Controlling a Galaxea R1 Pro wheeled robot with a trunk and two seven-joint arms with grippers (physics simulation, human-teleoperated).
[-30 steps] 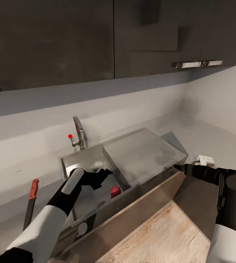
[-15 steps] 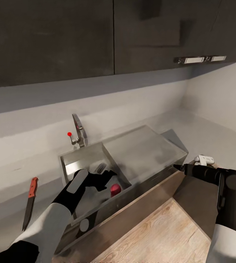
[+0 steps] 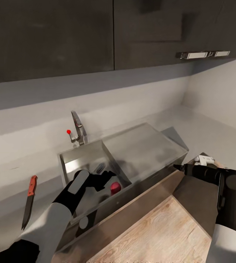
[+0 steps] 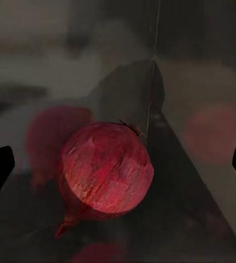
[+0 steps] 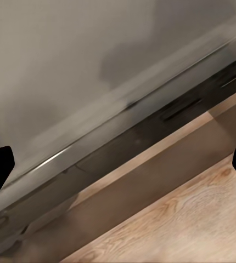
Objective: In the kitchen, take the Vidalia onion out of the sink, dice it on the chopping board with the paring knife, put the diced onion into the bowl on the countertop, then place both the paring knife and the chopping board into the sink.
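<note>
The Vidalia onion (image 3: 115, 187), a small pinkish-red lump, lies on the floor of the steel sink (image 3: 82, 157) near its right wall. In the left wrist view the onion (image 4: 106, 171) sits close ahead, centred between the two fingertips. My left gripper (image 3: 106, 176) is down inside the basin, just left of the onion, open and holding nothing. The paring knife (image 3: 29, 205), red-handled with a dark blade, lies on the countertop (image 3: 143, 148) left of the sink. My right gripper (image 3: 178, 167) hovers open at the counter's front edge, right of the sink. The chopping board is out of view.
A chrome tap (image 3: 77, 128) with a red knob (image 3: 68, 132) stands behind the sink. Dark wall cabinets (image 3: 114, 36) hang overhead. A small white object (image 3: 205, 159) pokes out behind my right forearm; I cannot tell what it is. Wooden floor (image 3: 158, 237) lies below the cabinet fronts.
My left gripper has gone deeper into the sink and closer to the onion. The head camera has shifted slightly. The right arm has stayed put.
</note>
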